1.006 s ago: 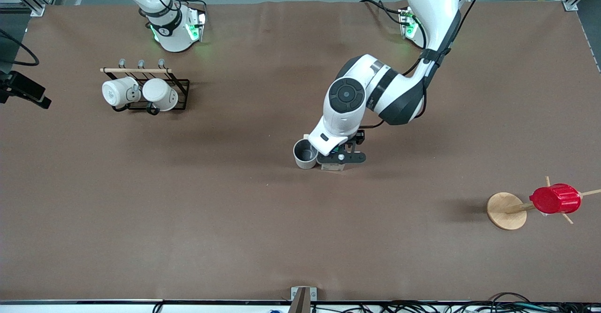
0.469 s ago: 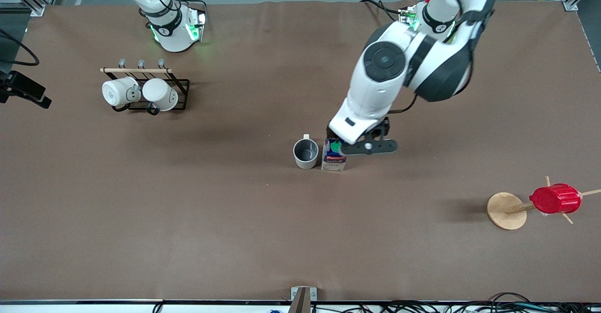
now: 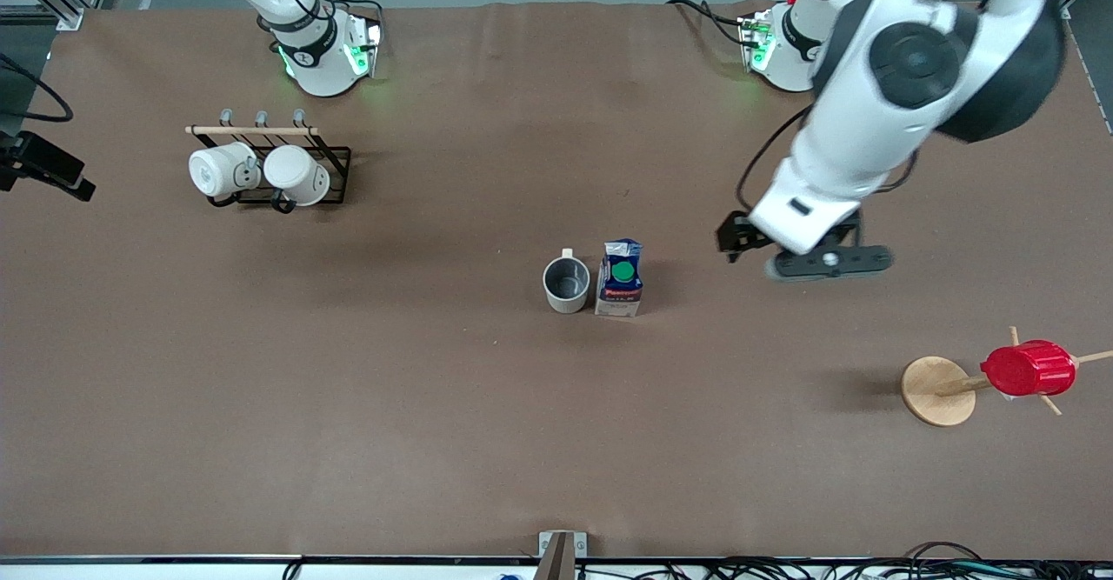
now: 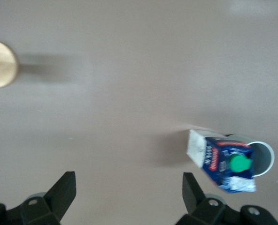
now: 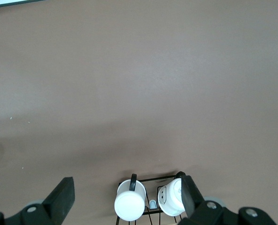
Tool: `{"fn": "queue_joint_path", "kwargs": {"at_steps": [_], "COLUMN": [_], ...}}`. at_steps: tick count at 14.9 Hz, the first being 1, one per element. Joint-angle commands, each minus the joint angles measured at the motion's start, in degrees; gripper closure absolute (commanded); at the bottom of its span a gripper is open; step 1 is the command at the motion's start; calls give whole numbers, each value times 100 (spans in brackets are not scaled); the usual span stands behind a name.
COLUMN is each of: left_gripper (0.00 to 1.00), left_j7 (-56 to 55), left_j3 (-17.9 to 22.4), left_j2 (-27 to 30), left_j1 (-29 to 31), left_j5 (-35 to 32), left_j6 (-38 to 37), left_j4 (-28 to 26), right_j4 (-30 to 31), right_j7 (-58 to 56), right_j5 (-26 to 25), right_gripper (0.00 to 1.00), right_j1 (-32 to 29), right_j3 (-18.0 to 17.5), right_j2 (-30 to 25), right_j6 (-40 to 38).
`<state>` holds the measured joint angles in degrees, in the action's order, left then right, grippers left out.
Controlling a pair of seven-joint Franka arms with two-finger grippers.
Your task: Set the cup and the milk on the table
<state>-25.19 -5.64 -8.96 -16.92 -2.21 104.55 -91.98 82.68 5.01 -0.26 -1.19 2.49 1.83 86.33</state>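
On the table [image 3: 348, 406], mid-span: cup [image 3: 566, 283] and milk [image 3: 620, 278] stand upright side by side, about touching, nothing holding them
Cup: pale mug, grey inside, loop handle on the side facing the robot bases; on the right arm's side of the milk
Milk: blue and white carton, red label, green round cap on top; on the left arm's side of the cup; in the left wrist view the milk [image 4: 222, 161] covers most of the cup [image 4: 266, 157], only a rim arc shows
Left gripper [image 3: 813, 254]: up in the air over bare table, toward the left arm's end from the milk, well apart from it; fingers [image 4: 64, 192] spread wide, nothing between them
Right gripper [image 5: 127, 197]: arm waits by its base, only the base part seen from the front; fingers spread wide, holding nothing, over the black rack [image 5: 148, 199]
Black rack [image 3: 269, 167]: near the right arm's base, two white mugs [image 3: 261, 171] lying on it under a wooden bar
Red ribbed cup [image 3: 1028, 369]: tipped sideways on a peg of the wooden stand [image 3: 939, 390], at the left arm's end, nearer the front camera than the milk
Table cover: plain brown sheet
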Motion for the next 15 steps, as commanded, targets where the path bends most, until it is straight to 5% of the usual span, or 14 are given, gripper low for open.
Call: {"fn": "queue_joint_path", "kwargs": {"at_steps": [1,9,15], "left_gripper": [0,0,2], "left_j7": [269,998,1735], "left_j3": [-25,11,11], "left_j2": [666,721,694], "left_j1": [320,936,1340], "left_j5": [220,406,510], "left_j6": [-338,-1234,-1324], "left_j4": [-294,479,489], "right_j4": [2,2,2], "right_j7": [-62,-62,-62], "right_j5": [105,105,88], "right_gripper": [0,0,0], "right_j1": [-4,-4,-4], "right_j3": [14,14,14], "right_j2": [-52,-52,-52], "right_j6": [-46,-46,-160]}}
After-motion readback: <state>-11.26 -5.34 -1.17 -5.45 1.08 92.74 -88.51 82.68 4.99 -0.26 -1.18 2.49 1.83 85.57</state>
